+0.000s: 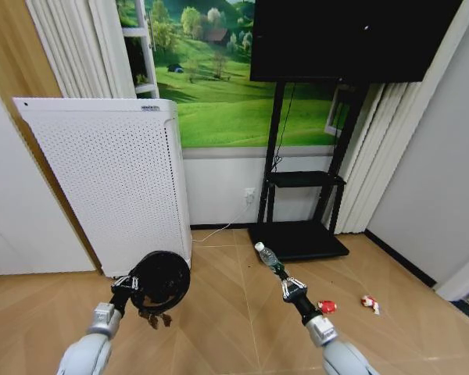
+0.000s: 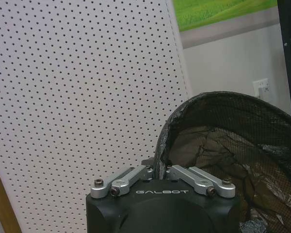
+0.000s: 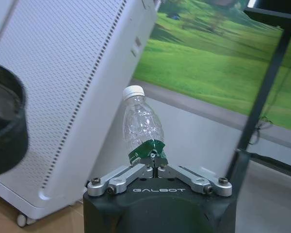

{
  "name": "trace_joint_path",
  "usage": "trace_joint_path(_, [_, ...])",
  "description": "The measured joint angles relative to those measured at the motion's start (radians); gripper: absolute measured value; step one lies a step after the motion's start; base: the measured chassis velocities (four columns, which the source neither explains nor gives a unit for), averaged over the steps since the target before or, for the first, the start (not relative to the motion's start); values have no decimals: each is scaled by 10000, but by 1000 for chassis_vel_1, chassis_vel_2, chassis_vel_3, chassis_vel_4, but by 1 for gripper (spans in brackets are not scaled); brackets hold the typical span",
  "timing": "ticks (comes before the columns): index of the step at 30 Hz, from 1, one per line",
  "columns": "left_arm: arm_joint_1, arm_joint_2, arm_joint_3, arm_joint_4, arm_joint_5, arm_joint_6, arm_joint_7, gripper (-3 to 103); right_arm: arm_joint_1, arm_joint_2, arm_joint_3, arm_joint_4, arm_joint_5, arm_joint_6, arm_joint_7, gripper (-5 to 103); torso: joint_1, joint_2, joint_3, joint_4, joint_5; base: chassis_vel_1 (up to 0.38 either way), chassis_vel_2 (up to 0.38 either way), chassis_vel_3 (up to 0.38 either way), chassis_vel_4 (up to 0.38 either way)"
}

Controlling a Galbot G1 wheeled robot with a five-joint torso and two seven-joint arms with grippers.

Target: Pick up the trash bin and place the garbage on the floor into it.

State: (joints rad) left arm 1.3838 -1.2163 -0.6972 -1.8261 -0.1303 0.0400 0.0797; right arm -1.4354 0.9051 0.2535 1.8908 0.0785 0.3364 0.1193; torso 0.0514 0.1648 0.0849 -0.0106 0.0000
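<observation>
Left claw: my left claw point(image 1: 134, 283) is pinched on the rim of the small round black mesh-walled trash bin point(image 1: 161, 280), holding it off the floor with its mouth tipped toward me; in my left wrist view the fingers point(image 2: 136, 175) close on the rim edge.
Bin: a dark liner shows inside it, and it hangs just in front of the tall white perforated appliance point(image 1: 109, 180).
Right claw: my right claw point(image 1: 284, 276) is pressed together on the small clear plastic bottle with a green label and white cap point(image 1: 267, 255), gripping it at the label end, cap pointing away from me.
Garbage on the floor: a red crumpled scrap point(image 1: 327, 305) lies just right of my right arm; a red-and-white scrap point(image 1: 369, 301) lies farther right, apart from it.
Floor: light wooden planks point(image 1: 227, 312) laid in a herringbone pattern.
Room: a black TV stand point(image 1: 297, 234) carries a dark screen point(image 1: 348, 39); a green meadow mural point(image 1: 227, 101) covers the wall behind, with pale curtains point(image 1: 78, 39) at the left.
</observation>
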Motion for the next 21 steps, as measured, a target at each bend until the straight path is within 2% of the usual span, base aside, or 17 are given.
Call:
trace_joint_path(8, [-1420,-142,1276,924,157,62,-54,4,319,237,-843,-321,-331,1165,-640,1,1,-1,0,-6,1,0,0,0,0])
trace_joint_path(21, [-2308,-903,2744,1983,493,21,-107,4,1166,758,-2000,-737,-439,1385,-553,1,1,0,1,-2,0,0,0,0,0])
